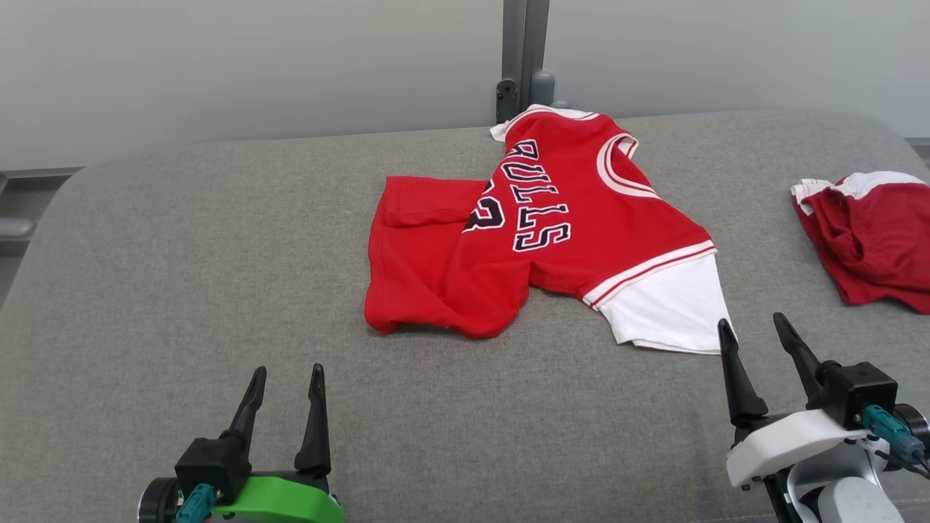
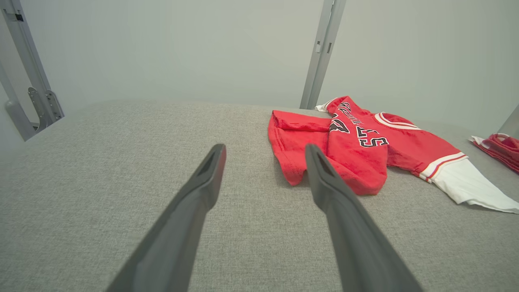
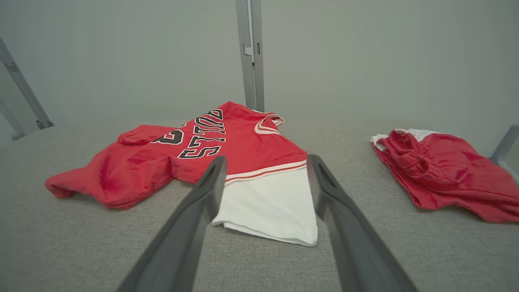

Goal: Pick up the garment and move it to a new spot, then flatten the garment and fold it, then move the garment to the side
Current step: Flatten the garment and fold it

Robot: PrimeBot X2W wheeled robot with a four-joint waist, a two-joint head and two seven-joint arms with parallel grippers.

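Observation:
The garment (image 1: 552,225) is a red jersey with white sleeves and black-and-white lettering, lying crumpled and partly folded over itself in the middle of the grey padded table (image 1: 182,276). It also lies ahead in the left wrist view (image 2: 357,142) and the right wrist view (image 3: 227,154). My left gripper (image 1: 285,378) is open near the front edge, well short of the jersey's red hem. My right gripper (image 1: 752,327) is open just beside the white sleeve's near corner, with nothing between its fingers.
A second red and white garment (image 1: 872,232) lies bunched at the table's right edge, also in the right wrist view (image 3: 438,174). A grey metal post (image 1: 524,58) stands behind the table against a pale wall. Bare grey surface spreads to the left.

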